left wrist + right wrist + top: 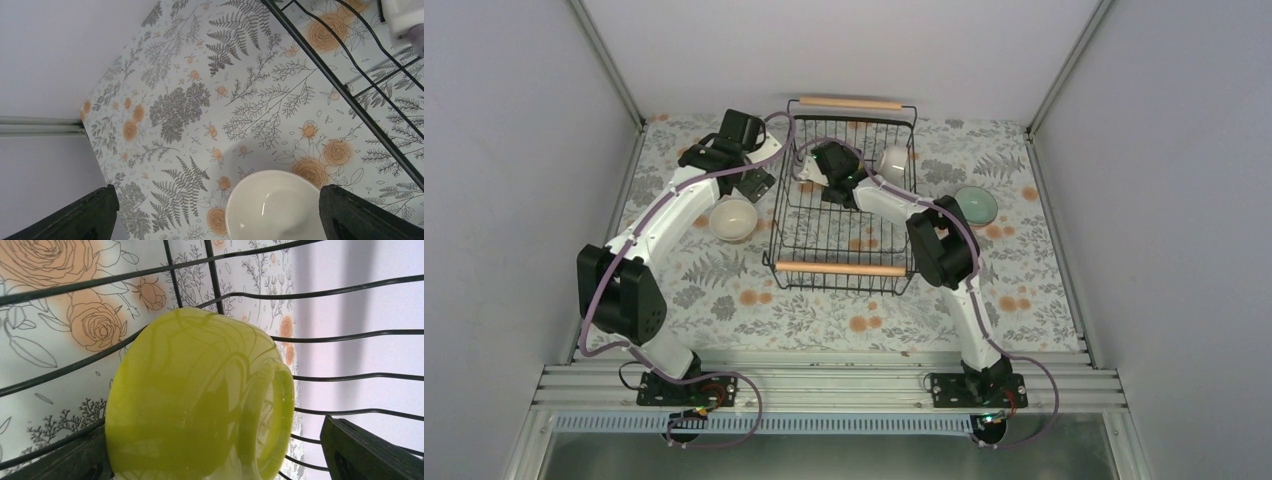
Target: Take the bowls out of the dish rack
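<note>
My right gripper is inside the dish rack, with both fingers spread wide and nothing between them yet. Directly ahead of it, very near, lies a lime-green bowl. It fills the space in front of the two fingers and rests on its side against the wires of the rack. Its foot ring points to my right finger and its mouth looks away to the left, so its axis runs almost from one finger to the other. I think this is the point that decides the coming move: if I close as I stand, I would press on foot and mouth, so turning the wrist to take the wall or rim may be safer. The wires just behind the bowl leave little room. My left gripper is also wide and holds nothing. It hangs outside the rack, and a cream bowl stands upright on the counter just below it. The right arm is clearly nearer to the lime-green bowl. From above, a pale bowl shows in the rack beside my right gripper; I cannot tell if it is the same one.
</note>
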`<move>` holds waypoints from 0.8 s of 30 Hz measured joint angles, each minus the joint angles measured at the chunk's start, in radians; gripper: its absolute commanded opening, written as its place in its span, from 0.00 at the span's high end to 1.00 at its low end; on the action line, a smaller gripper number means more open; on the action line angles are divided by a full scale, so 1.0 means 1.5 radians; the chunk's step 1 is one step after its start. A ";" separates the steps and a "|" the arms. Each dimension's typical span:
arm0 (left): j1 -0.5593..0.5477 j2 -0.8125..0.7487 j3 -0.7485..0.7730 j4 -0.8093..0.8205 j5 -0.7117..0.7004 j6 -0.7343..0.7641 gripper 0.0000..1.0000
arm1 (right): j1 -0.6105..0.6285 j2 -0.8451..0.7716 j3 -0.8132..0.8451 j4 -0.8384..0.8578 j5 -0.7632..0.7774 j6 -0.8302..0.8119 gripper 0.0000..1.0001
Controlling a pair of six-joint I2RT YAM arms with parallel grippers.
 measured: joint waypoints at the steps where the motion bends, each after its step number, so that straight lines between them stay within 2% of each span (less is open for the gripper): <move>1: 0.000 0.000 0.000 0.000 0.000 0.000 0.00 | 0.000 0.005 0.002 0.004 0.001 -0.002 0.00; 24: 0.000 0.000 -0.001 -0.001 0.001 0.002 0.00 | -0.004 0.028 0.034 0.084 0.014 -0.017 0.00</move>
